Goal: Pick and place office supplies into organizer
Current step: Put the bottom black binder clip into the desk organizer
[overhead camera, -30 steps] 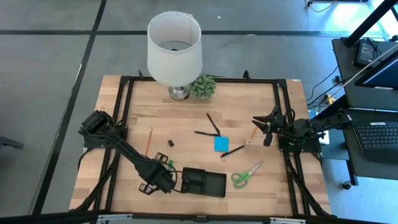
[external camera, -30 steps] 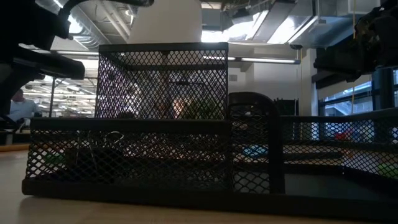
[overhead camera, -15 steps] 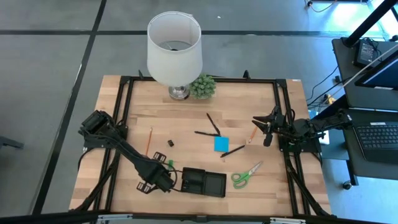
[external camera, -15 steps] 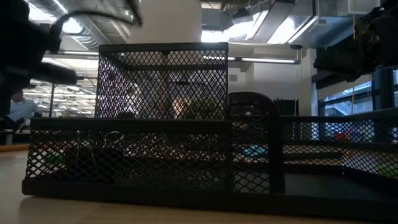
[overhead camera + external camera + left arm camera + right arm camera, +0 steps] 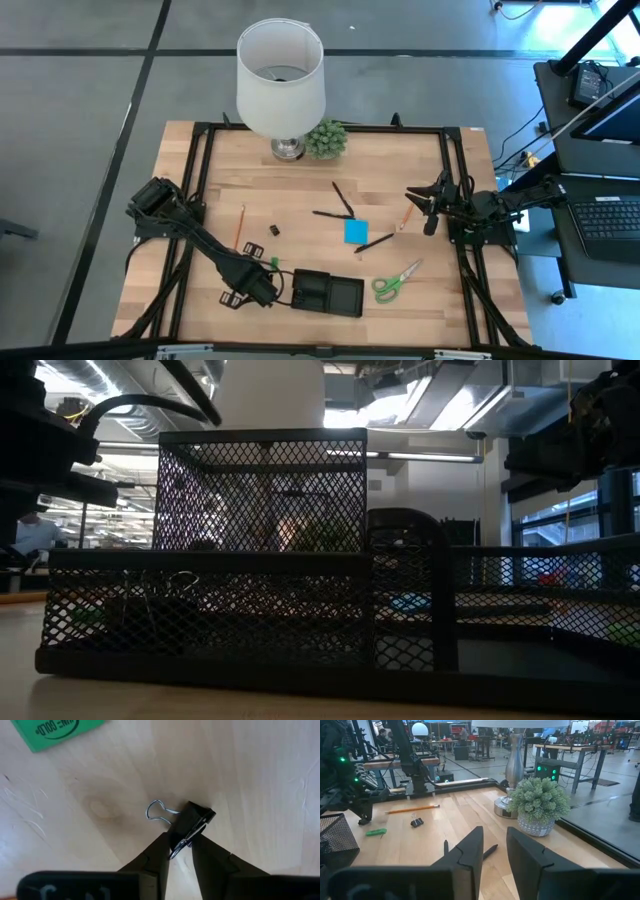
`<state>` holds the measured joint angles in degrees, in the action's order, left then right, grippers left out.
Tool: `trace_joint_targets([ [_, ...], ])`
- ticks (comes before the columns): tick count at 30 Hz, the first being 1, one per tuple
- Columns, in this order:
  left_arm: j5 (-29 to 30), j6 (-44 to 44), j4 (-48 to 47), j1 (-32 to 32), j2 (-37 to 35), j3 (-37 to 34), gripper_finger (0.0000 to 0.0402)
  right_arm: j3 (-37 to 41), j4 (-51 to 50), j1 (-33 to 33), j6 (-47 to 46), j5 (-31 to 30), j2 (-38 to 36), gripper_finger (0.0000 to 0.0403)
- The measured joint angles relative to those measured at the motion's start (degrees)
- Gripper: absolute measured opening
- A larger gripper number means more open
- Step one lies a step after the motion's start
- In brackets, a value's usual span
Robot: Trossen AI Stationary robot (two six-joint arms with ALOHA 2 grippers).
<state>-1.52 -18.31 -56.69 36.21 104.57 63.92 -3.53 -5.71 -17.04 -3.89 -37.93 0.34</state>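
Black and small, the binder clip (image 5: 192, 821) was pinched between the fingers of your left gripper (image 5: 262, 291), low over the table just at nine o'clock of the organizer (image 5: 328, 293). Your right gripper (image 5: 426, 200) waited at the table's three o'clock edge, fingers slightly apart on nothing.

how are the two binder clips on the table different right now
One binder clip is pinched between the left hand's fingers near the organizer; the other binder clip lies free on bare wood, farther up the table. The held one sits by the green eraser; the free one lies near the orange pencil. Both are small and black.
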Motion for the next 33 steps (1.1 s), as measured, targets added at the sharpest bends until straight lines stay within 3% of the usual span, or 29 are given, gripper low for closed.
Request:
trace_joint_targets([
  [15, -0.4, -0.4, -0.3, 0.0, -0.2, 0.2, 0.0024, 0.0, 0.0, 0.0, 0.0, 0.0, 0.0, 0.0088],
  [26, 0.9, -7.6, 0.6, 0.1, -3.8, 3.8, 0.0004, 0.0, 0.0, 0.0, -0.1, 0.0, 0.0, 0.0088],
  [33, 8.0, -10.8, 13.8, 1.2, -6.0, 6.6, 0.0002, 0.0, 0.0, 0.0, -0.6, 0.0, 0.0, 0.0088],
])
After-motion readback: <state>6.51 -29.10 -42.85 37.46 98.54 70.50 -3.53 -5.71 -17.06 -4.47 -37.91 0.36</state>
